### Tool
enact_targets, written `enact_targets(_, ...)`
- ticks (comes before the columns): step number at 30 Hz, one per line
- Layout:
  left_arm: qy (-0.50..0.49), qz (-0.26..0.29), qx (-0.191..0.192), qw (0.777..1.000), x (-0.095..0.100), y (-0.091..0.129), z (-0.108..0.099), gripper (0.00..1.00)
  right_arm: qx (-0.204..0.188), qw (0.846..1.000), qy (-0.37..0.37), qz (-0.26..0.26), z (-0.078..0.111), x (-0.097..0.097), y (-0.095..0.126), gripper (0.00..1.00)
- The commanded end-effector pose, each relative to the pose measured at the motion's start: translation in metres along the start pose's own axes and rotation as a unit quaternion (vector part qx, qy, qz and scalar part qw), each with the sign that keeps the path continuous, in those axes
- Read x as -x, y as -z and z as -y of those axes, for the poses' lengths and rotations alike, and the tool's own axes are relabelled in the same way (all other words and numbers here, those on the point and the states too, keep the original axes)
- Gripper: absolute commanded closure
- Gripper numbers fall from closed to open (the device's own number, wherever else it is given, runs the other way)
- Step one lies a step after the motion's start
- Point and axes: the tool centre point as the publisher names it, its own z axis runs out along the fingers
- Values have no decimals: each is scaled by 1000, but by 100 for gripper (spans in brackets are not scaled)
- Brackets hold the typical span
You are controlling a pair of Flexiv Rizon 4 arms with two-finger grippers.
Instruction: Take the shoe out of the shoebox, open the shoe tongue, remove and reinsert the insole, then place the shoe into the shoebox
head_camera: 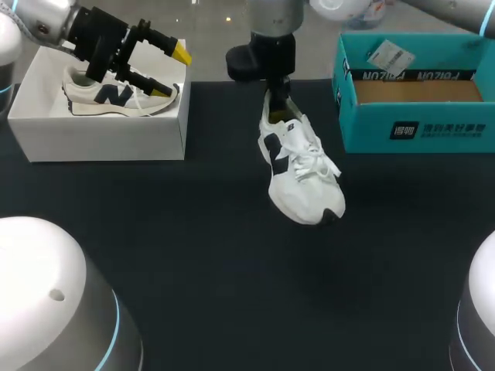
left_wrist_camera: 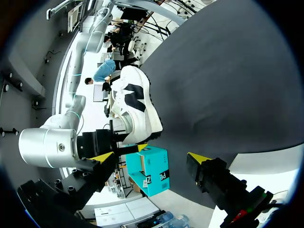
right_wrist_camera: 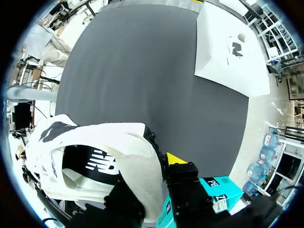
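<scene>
White shoe hangs over black surface, mid-table, toe nearest; R jaws clamped on its heel. Farther back: teal shoebox at R, white box at L w/ 2nd shoe inside, L jaws open above it.

Shoe held by heel in right gripper, toe hanging out ahead of it, over table middle
Shoebox on table beside right gripper, to its right, apart from shoe
Left gripper over second box, well left of shoe
Second shoe inside second box, under left gripper
</scene>
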Motion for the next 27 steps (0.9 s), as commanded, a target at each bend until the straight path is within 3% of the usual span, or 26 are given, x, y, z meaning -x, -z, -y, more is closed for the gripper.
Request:
enact_targets(1,0,-1,1,1000,0,0,1,0,10,1000,9,21,18,-7,37,100)
enact_targets(3,0,-1,1,1000,0,0,1,0,23,999,14,42,22,-8,43,100)
enact_targets(21,0,-1,1,1000,0,0,1,0,23,999,14,42,22,-8,43,100)
enact_targets(22,0,-1,1,1000,0,0,1,0,45,998,12,49,32,-9,44,100)
enact_targets(27,0,-1,1,1000,0,0,1,0,45,997,8,66,89,-12,52,100)
